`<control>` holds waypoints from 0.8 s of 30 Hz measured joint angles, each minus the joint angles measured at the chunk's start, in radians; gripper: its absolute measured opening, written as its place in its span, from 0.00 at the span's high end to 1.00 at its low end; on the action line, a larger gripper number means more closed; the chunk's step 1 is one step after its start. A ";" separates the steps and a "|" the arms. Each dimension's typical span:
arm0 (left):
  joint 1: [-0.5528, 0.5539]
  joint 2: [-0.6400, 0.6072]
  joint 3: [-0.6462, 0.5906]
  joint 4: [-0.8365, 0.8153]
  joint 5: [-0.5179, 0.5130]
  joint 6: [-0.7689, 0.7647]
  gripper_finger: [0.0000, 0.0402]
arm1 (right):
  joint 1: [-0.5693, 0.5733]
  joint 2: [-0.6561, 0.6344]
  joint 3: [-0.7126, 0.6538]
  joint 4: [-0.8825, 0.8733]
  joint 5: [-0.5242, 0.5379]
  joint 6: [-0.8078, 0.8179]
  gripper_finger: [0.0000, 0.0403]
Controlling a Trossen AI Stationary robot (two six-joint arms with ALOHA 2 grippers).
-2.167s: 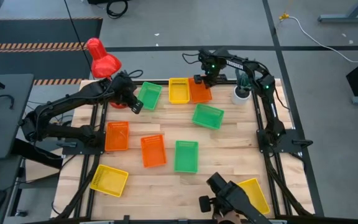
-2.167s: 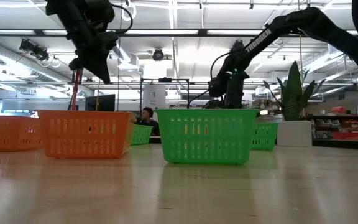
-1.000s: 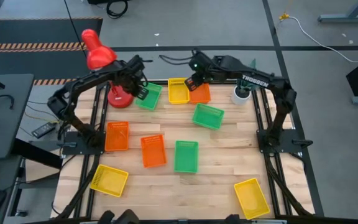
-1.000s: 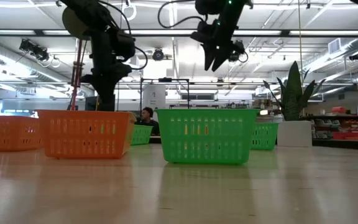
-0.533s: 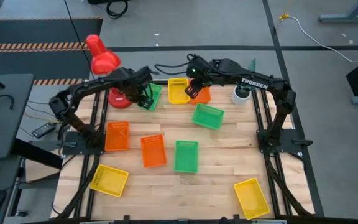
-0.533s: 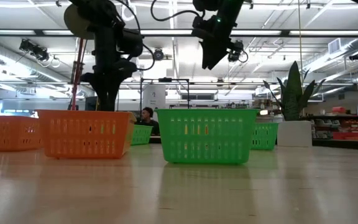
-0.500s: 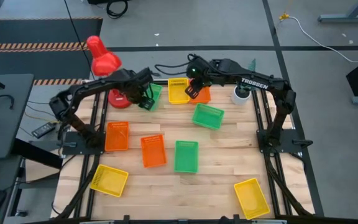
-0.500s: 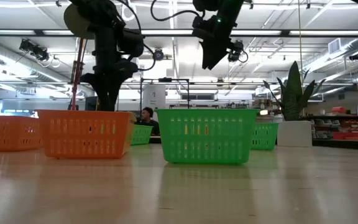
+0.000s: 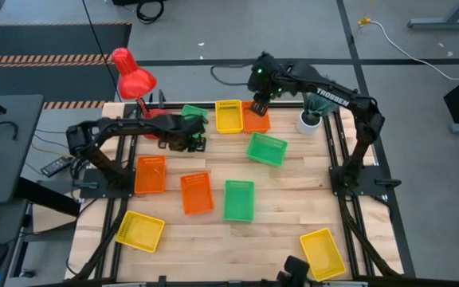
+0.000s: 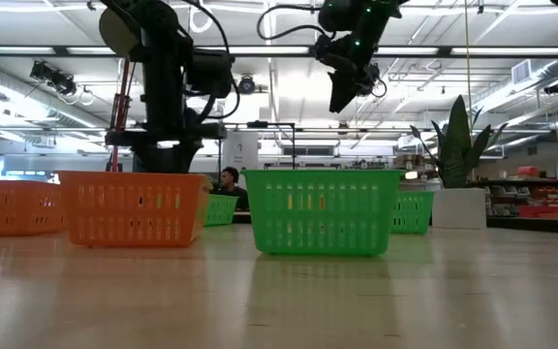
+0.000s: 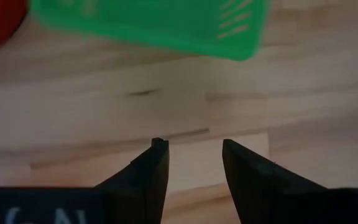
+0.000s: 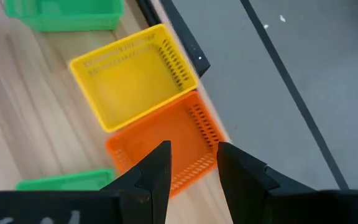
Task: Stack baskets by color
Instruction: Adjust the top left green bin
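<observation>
Baskets lie spread over the wooden table. At the far edge a green basket (image 9: 194, 114), a yellow one (image 9: 229, 116) and an orange one (image 9: 256, 121) stand in a row. My left gripper (image 11: 194, 149) is open over bare wood just on the near side of that green basket (image 11: 154, 25), pointing down. My right gripper (image 12: 194, 152) is open, high above the orange basket (image 12: 173, 149), next to the yellow one (image 12: 132, 74). Another green basket (image 9: 266, 149) sits near these. Two orange (image 9: 150, 174), (image 9: 197, 193), one green (image 9: 239, 200) and two yellow (image 9: 140, 231), (image 9: 323, 251) rest nearer.
A red lamp (image 9: 134, 80) stands at the far left corner, its base close behind my left arm. A white plant pot (image 9: 309, 121) sits at the far right. Bare wood (image 9: 213, 155) lies between the far row and the middle baskets.
My left gripper has left the far green basket, moving toward the table's near edge and right and sinking low over the wood, while its wrist rolled. My right gripper has rolled and shifted a little toward the table's far edge, rising high above the orange basket.
</observation>
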 joint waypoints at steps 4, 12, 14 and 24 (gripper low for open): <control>-0.040 0.000 -0.004 0.021 -0.034 -0.152 0.61 | -0.062 -0.014 0.000 0.006 -0.071 -0.068 0.67; -0.027 0.000 0.030 0.170 -0.031 0.126 0.61 | -0.184 -0.030 0.000 0.048 -0.213 -0.169 0.67; -0.012 0.000 0.061 0.163 -0.034 0.243 0.61 | -0.209 -0.030 0.000 0.062 -0.249 -0.171 0.67; 0.108 0.052 0.125 0.136 -0.030 0.432 0.61 | -0.283 -0.030 0.000 0.089 -0.396 -0.130 0.67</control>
